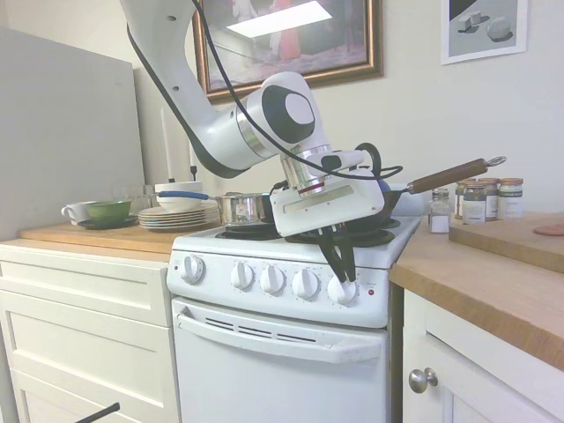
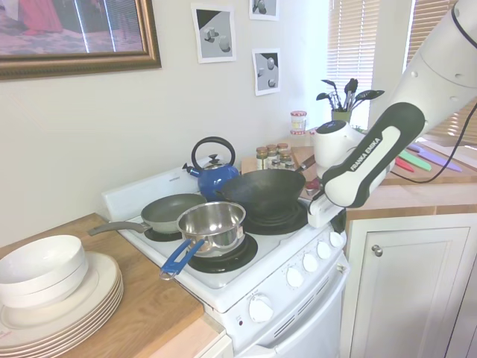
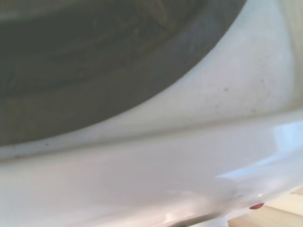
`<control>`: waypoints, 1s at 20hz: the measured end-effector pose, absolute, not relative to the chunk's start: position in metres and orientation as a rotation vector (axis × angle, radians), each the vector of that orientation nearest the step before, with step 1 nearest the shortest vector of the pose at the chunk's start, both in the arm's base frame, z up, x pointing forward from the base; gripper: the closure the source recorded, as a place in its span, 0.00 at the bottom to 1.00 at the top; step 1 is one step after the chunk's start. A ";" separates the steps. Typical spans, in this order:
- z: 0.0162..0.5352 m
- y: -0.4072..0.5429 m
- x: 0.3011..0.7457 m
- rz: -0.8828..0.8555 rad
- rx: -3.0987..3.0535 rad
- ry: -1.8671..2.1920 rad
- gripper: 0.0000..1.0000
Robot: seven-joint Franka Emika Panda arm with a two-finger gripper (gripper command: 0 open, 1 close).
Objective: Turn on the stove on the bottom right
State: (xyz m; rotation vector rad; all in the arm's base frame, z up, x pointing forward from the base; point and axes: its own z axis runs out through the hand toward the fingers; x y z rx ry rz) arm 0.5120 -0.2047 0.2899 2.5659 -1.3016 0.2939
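Observation:
The stove (image 1: 282,344) is a narrow white range with a row of round white knobs across its front panel. In the first exterior view my gripper (image 1: 340,275) points down over the front edge, its dark fingers close together, tips touching the top of the rightmost knob (image 1: 342,290), beside the small red light (image 1: 371,292). From the other side, the arm covers most of the gripper; that same knob (image 2: 337,239) shows just below it. Up close, the wrist view holds only blurred white stove top (image 3: 199,142) and a dark burner rim (image 3: 94,71).
A black wok (image 1: 388,201) with a wooden handle sits on the burner behind the gripper. A steel saucepan (image 2: 212,224), a grey frying pan (image 2: 168,212) and a blue kettle (image 2: 214,175) fill the other burners. Plates (image 1: 176,216) stand left, spice jars (image 1: 489,198) right.

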 end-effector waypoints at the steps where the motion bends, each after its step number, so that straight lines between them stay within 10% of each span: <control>1: 0.290 -0.204 0.512 0.291 2.566 -1.301 1.00; 20: 0.283 -0.172 0.515 0.274 2.570 -1.318 1.00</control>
